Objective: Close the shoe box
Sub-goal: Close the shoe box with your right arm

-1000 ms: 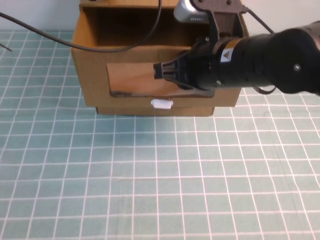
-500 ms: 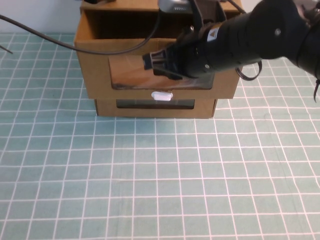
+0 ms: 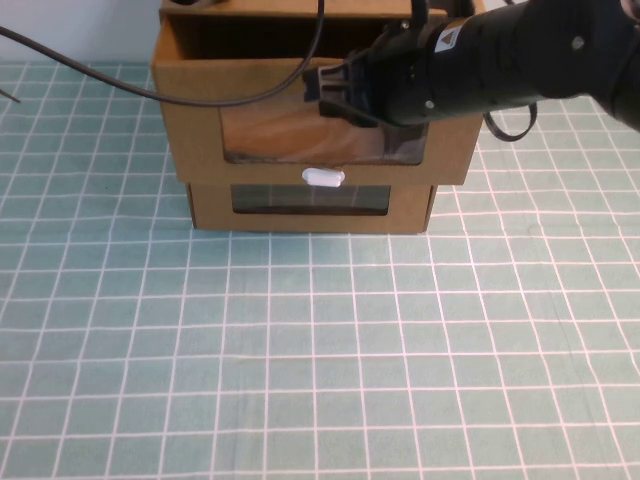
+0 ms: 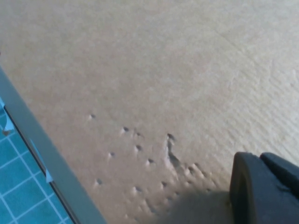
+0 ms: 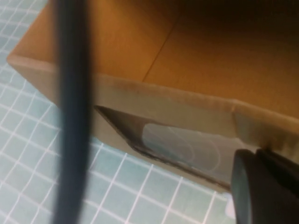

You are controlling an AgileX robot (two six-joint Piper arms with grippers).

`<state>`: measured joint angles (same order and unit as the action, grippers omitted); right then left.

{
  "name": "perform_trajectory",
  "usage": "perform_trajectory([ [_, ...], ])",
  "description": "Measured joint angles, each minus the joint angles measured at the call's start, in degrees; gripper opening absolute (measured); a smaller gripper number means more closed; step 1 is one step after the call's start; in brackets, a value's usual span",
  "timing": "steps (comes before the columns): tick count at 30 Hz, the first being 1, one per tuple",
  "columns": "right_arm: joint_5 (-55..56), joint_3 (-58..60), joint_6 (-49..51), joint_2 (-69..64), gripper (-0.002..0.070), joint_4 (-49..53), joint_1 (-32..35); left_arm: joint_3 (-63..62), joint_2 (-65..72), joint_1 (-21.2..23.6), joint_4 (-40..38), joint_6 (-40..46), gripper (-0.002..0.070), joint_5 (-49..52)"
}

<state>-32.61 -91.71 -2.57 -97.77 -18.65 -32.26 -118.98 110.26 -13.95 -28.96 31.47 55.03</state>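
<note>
The shoe box (image 3: 190, 130) is the upper, wider cardboard drawer box, with a clear window (image 3: 290, 135) and a white pull tab (image 3: 322, 178) below it. Its drawer front stands a little forward of the box under it, and the open inside (image 3: 250, 45) shows behind the front. My right gripper (image 3: 322, 85) reaches in from the right, shut, with its tip against the top of the drawer front; it also shows in the right wrist view (image 5: 261, 182). My left gripper (image 4: 264, 186) is shut and pressed close to a bare cardboard face (image 4: 154, 79). It shows only in part at the top edge of the high view.
A narrower cardboard box (image 3: 310, 215) with its own window lies under the shoe box. A black cable (image 3: 150, 90) crosses over the box from the left. The green gridded mat (image 3: 320, 350) stretches in front of the boxes.
The drawer front has slid back, away from the camera, uncovering the lower box's window. My right arm has moved with it, farther back and higher in the picture.
</note>
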Motion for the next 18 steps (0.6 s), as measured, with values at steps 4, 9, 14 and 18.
perform_trajectory([
  [4,2.81,0.00,-0.13,0.00,-0.0011,-0.21,0.32,0.00,0.00,0.00,0.00,0.00,-0.0005,0.14],
  [9,7.82,-0.36,-0.34,-1.00,-0.0011,-0.68,0.67,0.00,0.00,0.00,0.00,0.00,-0.0005,0.18],
  [14,12.26,-0.36,-0.39,-2.82,-0.0011,-0.83,0.66,0.00,0.00,0.00,0.00,0.00,-0.0005,0.27],
  [18,16.07,-0.58,-0.48,-4.34,-0.0011,-0.83,0.66,0.00,0.00,0.00,-0.60,0.00,-0.0005,0.32],
])
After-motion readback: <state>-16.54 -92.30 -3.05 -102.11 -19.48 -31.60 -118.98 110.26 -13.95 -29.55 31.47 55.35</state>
